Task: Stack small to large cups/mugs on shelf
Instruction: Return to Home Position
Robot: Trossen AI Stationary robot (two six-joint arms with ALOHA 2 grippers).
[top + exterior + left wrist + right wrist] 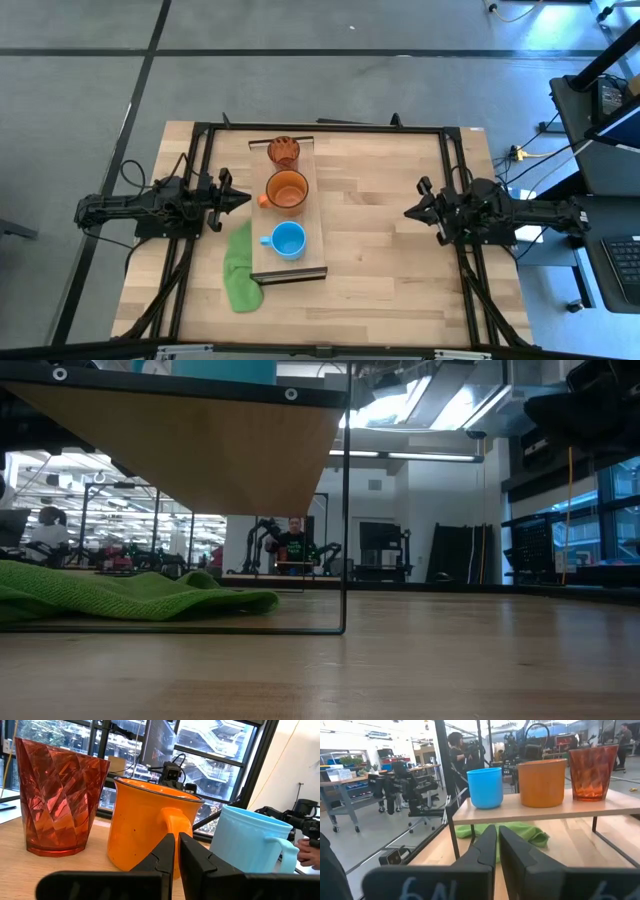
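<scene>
My left claw (240, 199) waits just left of the shelf (310, 215), fingers together on nothing, because I judge the placing done. The red tumbler (284, 151) stands at the far end, the orange mug (287, 189) mid-shelf and the blue mug (288, 240) nearest, in a row rather than nested. Well to the right over the surface (380, 250), my right claw (410, 212) is likewise closed and empty.

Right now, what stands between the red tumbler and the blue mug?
The orange mug stands there on the shelf; the high view shows it.
</scene>
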